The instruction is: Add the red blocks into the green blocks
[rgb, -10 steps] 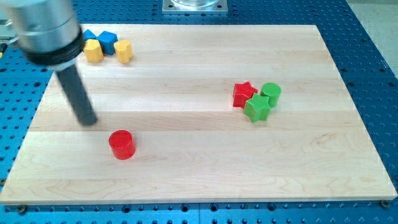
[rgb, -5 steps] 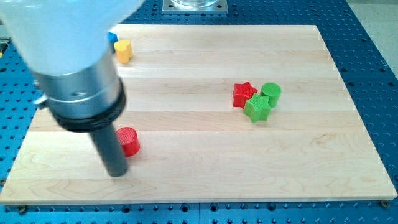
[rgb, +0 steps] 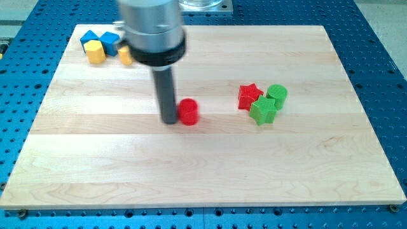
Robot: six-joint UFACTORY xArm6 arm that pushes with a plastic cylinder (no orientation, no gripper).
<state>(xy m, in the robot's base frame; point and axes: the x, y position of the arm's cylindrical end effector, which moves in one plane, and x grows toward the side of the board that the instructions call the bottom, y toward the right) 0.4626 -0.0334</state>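
Note:
A red cylinder [rgb: 189, 112] lies near the board's middle. My tip [rgb: 170, 120] touches its left side. To the right, a red star [rgb: 248, 96] sits against a green star [rgb: 263, 111] and a green cylinder [rgb: 277, 95], all three bunched together. The red cylinder is about a hand's width left of that group.
At the view's top left stand blue blocks [rgb: 91, 37] [rgb: 110, 42] and two yellow blocks [rgb: 95, 52] [rgb: 124, 55], the second partly hidden by the arm. The wooden board [rgb: 203, 184] lies on a blue perforated table.
The tip went round to the red cylinder's left and pushed it up and to the right, from the lower left to near the middle. The other blocks stayed put.

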